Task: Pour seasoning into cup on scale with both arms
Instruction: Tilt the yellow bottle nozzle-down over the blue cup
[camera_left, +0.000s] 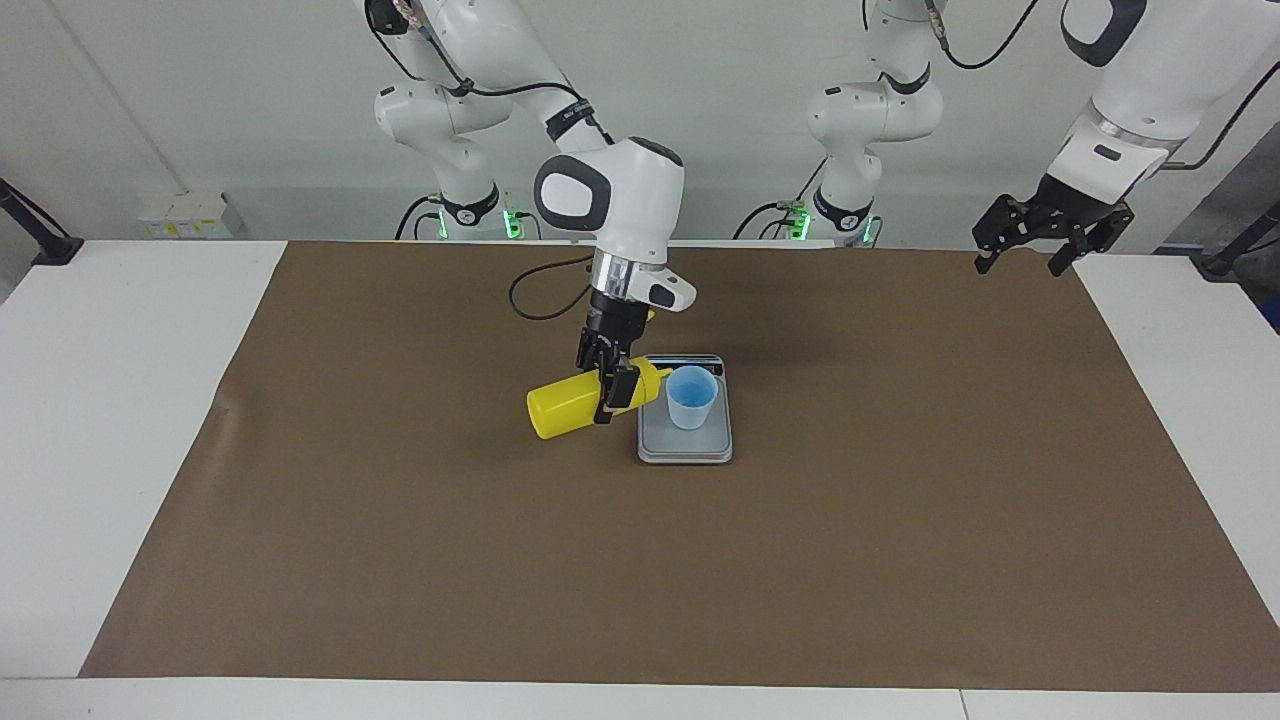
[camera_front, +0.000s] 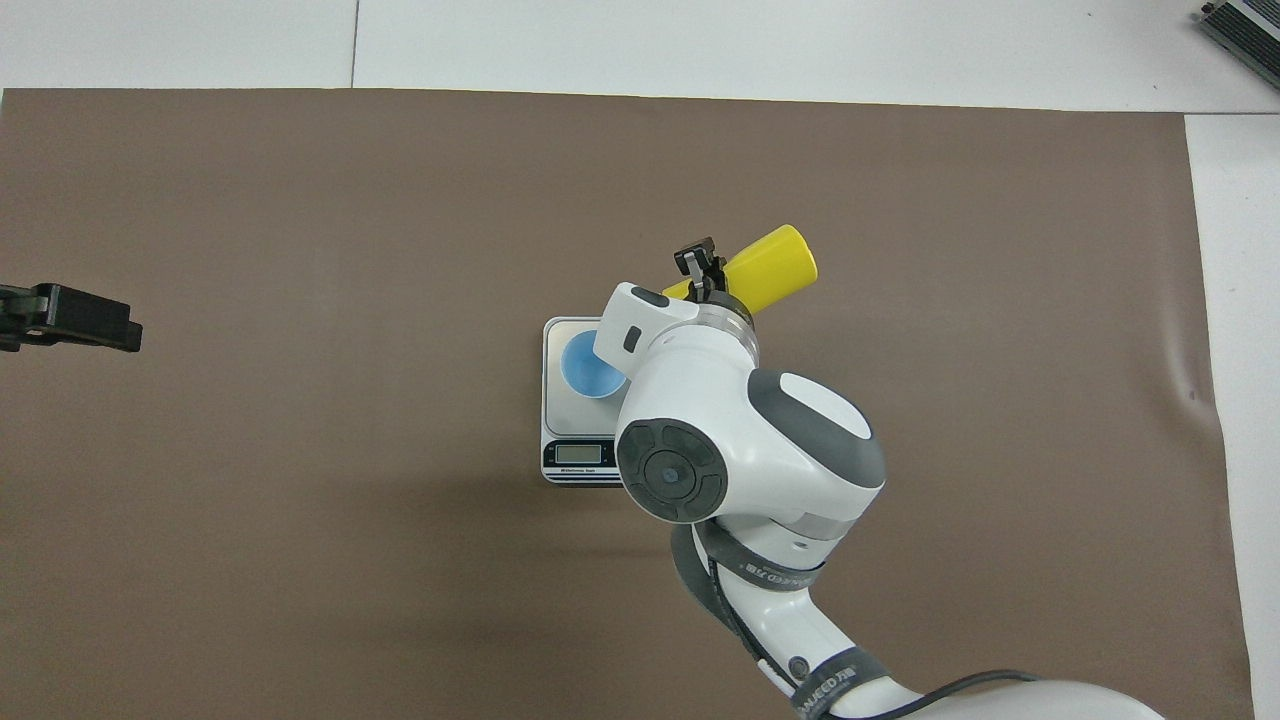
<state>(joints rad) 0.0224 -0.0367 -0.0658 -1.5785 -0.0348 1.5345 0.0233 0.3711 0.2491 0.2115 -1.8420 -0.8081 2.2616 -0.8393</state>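
A bright yellow plastic squeeze bottle of seasoning (camera_left: 570, 404) is held on its side in the air, clamped between the two black fingers of the right gripper (camera_left: 612, 388), which grip it toward its nozzle end. The fingers press on either side of the round body, closed firmly on it. The bottle's flat base points toward the right arm's end of the table, and its cone nozzle points at the cup (camera_left: 691, 397), the tip close by the cup's rim.

The cup is small, pale blue, tapered plastic with no handle, standing upright on the scale (camera_left: 685, 444). The scale is a flat rectangle of silver-grey with a smooth grey weighing plate; its dark display strip (camera_front: 580, 454) is at the end nearer the robots. It rests on a matte brown mat (camera_left: 400, 560) that covers most of the white table (camera_left: 100, 400).

The right arm is white, glossy and rounded, with black cables. The left gripper (camera_left: 1030, 247) waits over the mat's edge at the left arm's end, its black jaws spread wide, holding nothing
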